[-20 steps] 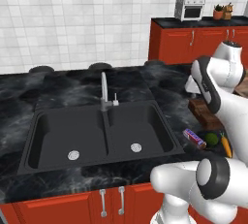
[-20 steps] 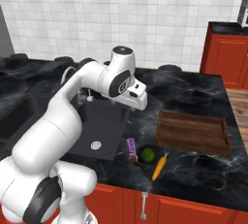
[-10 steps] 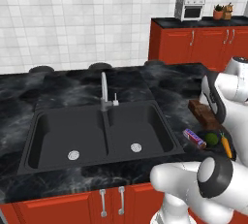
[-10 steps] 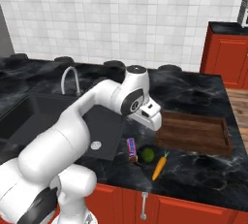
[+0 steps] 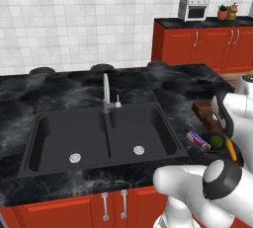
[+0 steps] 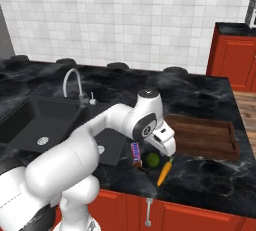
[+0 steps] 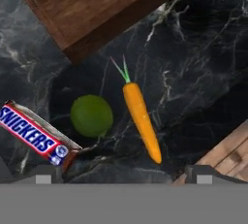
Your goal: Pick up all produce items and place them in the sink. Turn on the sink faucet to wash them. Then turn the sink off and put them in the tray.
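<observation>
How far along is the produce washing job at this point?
Nothing done yet: carrot and lime lie on the counter, and the sink holds no produce. In hand: the open gripper hovers above them. Left: sink, washing, tray.

Glossy black marble counter (image 7: 193, 72); brown wooden tray (image 7: 97, 5); matt black sink (image 5: 99, 138); silvery metal faucet (image 5: 105, 91)

Glossy white arm (image 6: 100, 135), dark joints
</observation>
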